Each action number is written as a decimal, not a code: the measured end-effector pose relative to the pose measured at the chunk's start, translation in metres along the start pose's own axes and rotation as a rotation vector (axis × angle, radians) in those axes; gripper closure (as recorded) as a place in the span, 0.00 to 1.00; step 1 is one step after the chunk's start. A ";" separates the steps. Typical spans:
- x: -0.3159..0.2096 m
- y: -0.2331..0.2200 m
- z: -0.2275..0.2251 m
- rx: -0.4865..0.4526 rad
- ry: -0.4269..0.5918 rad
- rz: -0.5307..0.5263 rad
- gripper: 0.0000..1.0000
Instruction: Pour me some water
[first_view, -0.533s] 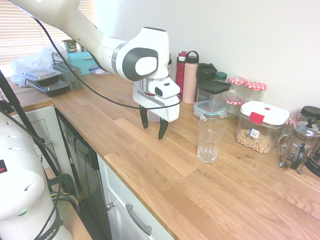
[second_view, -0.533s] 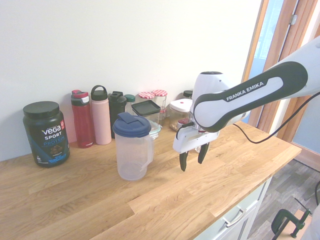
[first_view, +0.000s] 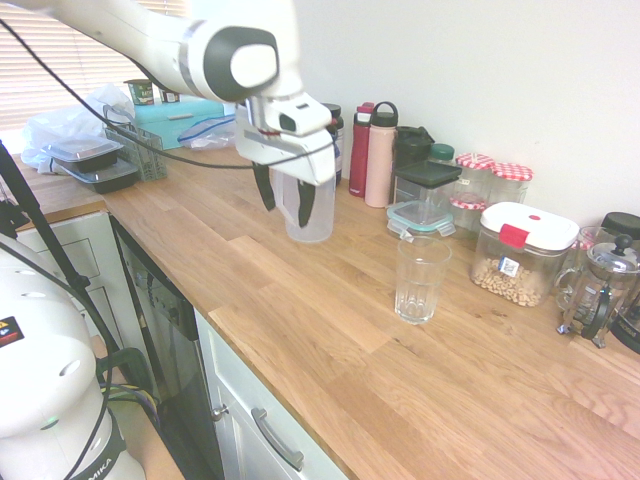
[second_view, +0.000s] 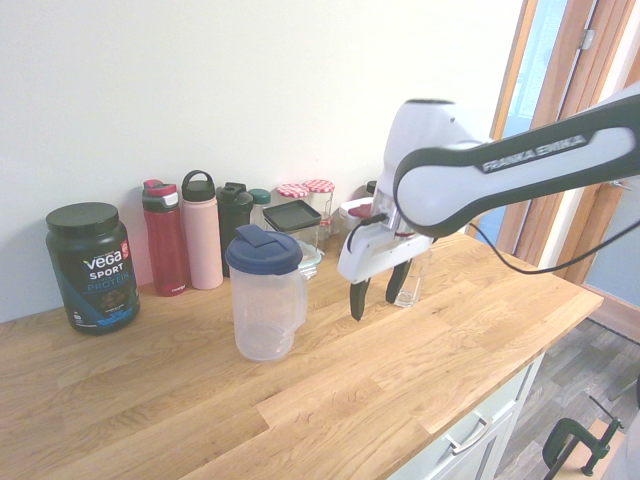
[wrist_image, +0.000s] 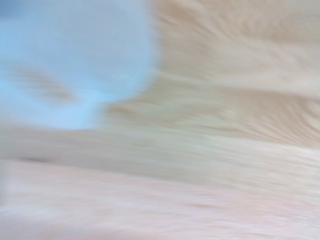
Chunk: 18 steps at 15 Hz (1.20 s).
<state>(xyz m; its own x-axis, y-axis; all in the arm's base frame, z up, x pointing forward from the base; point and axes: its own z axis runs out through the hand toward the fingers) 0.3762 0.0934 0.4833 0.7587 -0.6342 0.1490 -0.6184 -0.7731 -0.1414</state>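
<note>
Jug (second_view: 265, 295), blue-lidded and translucent, stands upright on the surface (second_view: 330, 400), just beside the bottles at the wall; the glass (first_view: 421, 278) stands empty, well apart from it. Since half a second ago the gripper (second_view: 377, 294) has mostly risen near the jug and now hangs close beside it, above the wood, not touching. Its jaws are spread wide and hold nothing. The wrist view is motion-blurred. Judgement: the approach to grasp the jug is under way; no pouring has begun.
</note>
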 end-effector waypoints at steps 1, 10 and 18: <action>-0.016 -0.009 -0.013 0.023 0.029 -0.037 0.00; -0.021 -0.091 0.017 0.097 0.147 -0.059 1.00; 0.004 -0.102 0.042 0.106 0.144 -0.027 1.00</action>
<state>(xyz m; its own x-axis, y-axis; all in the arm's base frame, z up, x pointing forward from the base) 0.4511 0.1709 0.4569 0.7328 -0.6147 0.2918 -0.5676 -0.7887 -0.2363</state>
